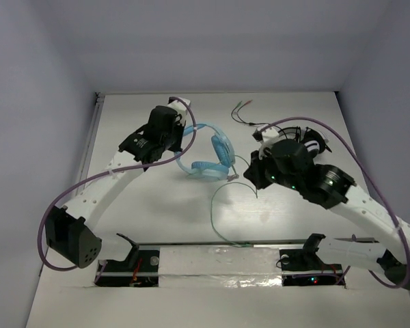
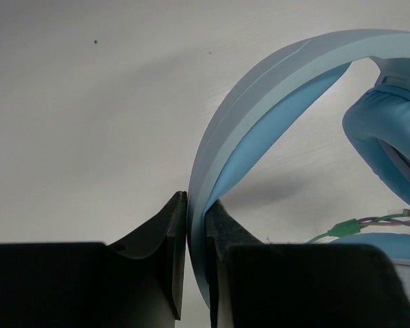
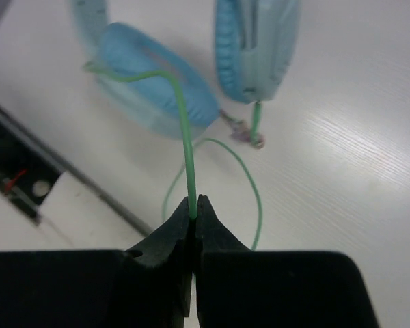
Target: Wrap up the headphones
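Noted: left pincer (image 2: 196, 205) clamps headband of light-blue padded over-ear headphones (image 2: 260, 102); right pincer (image 3: 193, 208) clamps thin green cable (image 3: 185, 130). Risk: tugging slips cable free.

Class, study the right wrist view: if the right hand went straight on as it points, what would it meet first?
Likely the nearer ear cup of the headphones, along the green cable the right hand pinches; depth is unclear, so perhaps the table first.
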